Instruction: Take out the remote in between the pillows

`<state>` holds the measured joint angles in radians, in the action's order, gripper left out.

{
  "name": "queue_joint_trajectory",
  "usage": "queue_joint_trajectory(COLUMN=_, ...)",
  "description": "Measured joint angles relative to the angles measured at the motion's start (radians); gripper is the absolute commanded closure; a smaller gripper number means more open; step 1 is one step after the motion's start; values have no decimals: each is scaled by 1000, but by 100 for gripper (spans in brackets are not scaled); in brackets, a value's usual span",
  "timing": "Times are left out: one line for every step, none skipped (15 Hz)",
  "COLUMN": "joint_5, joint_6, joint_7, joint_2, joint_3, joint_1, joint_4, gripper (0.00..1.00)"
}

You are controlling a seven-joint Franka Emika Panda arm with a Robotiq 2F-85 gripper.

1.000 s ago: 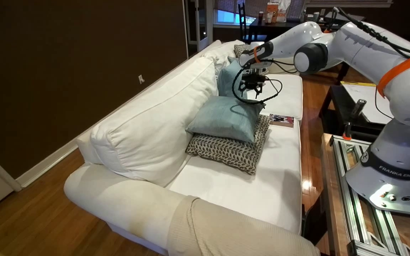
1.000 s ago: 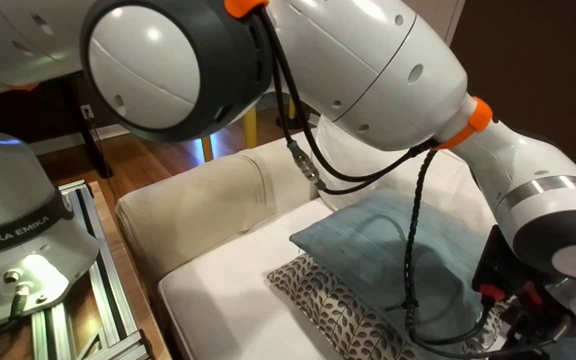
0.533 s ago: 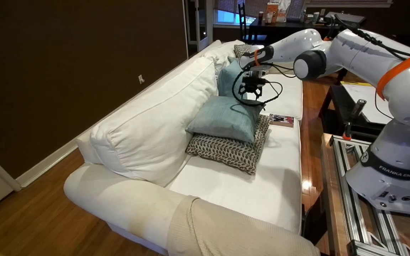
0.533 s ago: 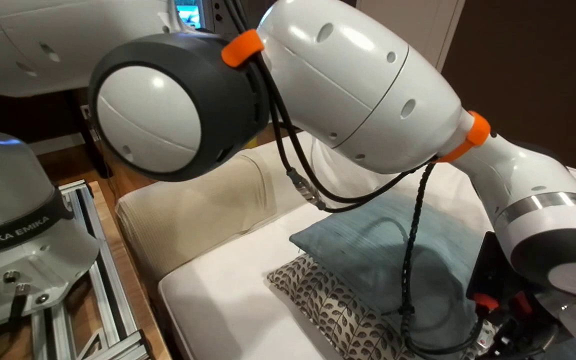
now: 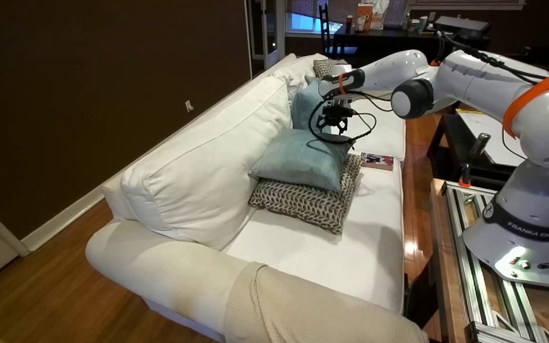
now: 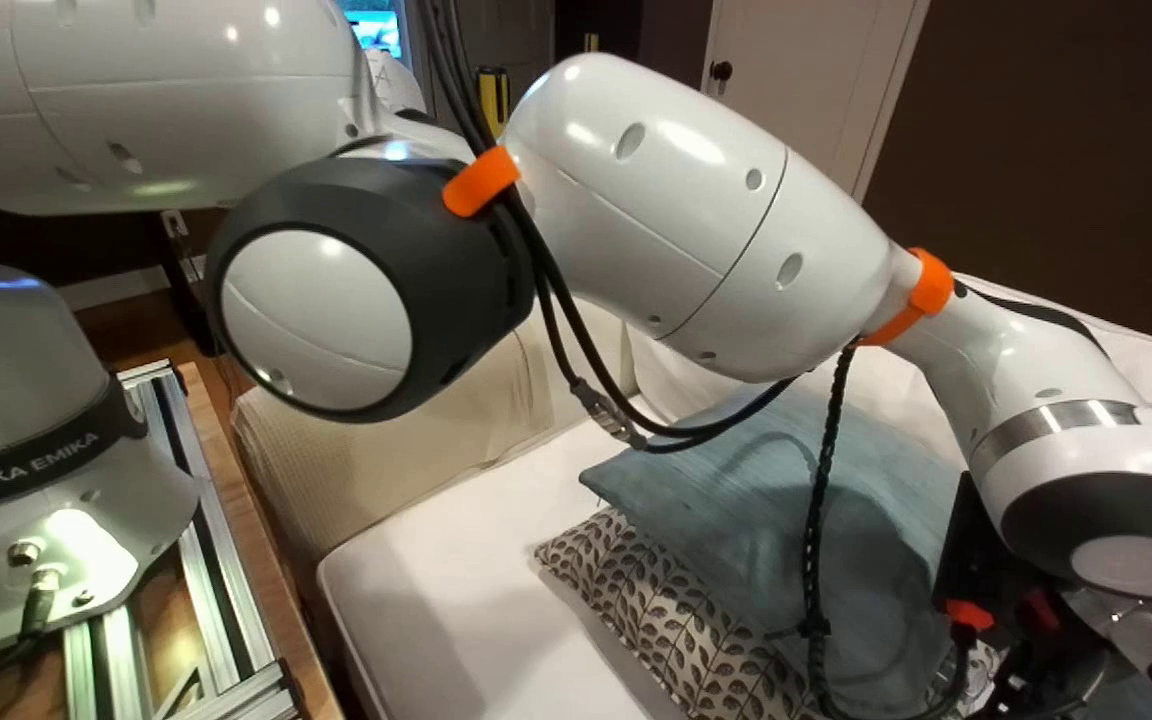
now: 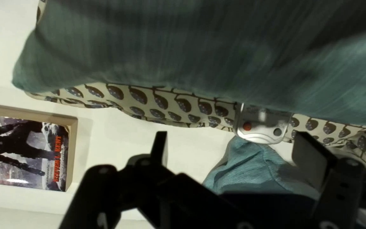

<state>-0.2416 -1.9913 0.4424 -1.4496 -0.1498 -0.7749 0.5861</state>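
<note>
The tool (image 7: 236, 149) is spread wide and has hold of nothing; in the wrist view its fingers (image 7: 308, 159) frame, left and right, the bare end of the remote (image 7: 261, 127), which sits right of centre. That spread looks meant to let them close across the remote's width, though how far below it lies is hard to tell. Only its end shows because the teal pillow (image 7: 157, 47), filling the top of the frame, covers the rest, presumably pinning it on the leaf-print pillow (image 7: 160, 101) beneath; an outward pull seems wiser than a straight lift. At the frame's left, a book (image 7: 24, 149) lies apart on the sofa-seat worktop (image 5: 293, 238). In an exterior view the arm (image 5: 489, 88) extends from the right edge, the tool pointing down near upper centre.
</note>
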Motion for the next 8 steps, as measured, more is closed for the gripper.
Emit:
queue_joint_trajectory(joint_5=2, joint_6=0, joint_7=-1, joint_2=-13, joint_3=1, joint_1=0, joint_4=-15, gripper=0)
queue_joint_trajectory(joint_5=4, joint_6=0, joint_7=-3, joint_2=-25, joint_3=2, joint_1=1, joint_4=-29, gripper=0)
queue_joint_trajectory(joint_5=5, joint_6=0, joint_7=-4, joint_2=-38, joint_3=3, joint_1=1, joint_4=-42, gripper=0)
queue_joint_trajectory(joint_5=9, joint_6=-13, joint_7=-6, joint_2=-42, joint_3=8, joint_1=2, joint_4=-38, gripper=0)
queue_joint_trajectory(joint_5=13, joint_6=-34, joint_7=-9, joint_2=-42, joint_3=14, joint_1=3, joint_4=-28, gripper=0)
queue_joint_trajectory(joint_5=15, joint_6=-54, joint_7=-9, joint_2=-42, joint_3=18, joint_1=4, joint_4=-20, gripper=0)
queue_joint_trajectory(joint_5=17, joint_6=-70, joint_7=-9, joint_2=-41, joint_3=23, joint_1=6, joint_4=-13, gripper=0)
queue_joint_trajectory(joint_5=17, joint_6=-88, joint_7=-9, joint_2=-41, joint_3=26, joint_1=7, joint_4=-7, gripper=0)
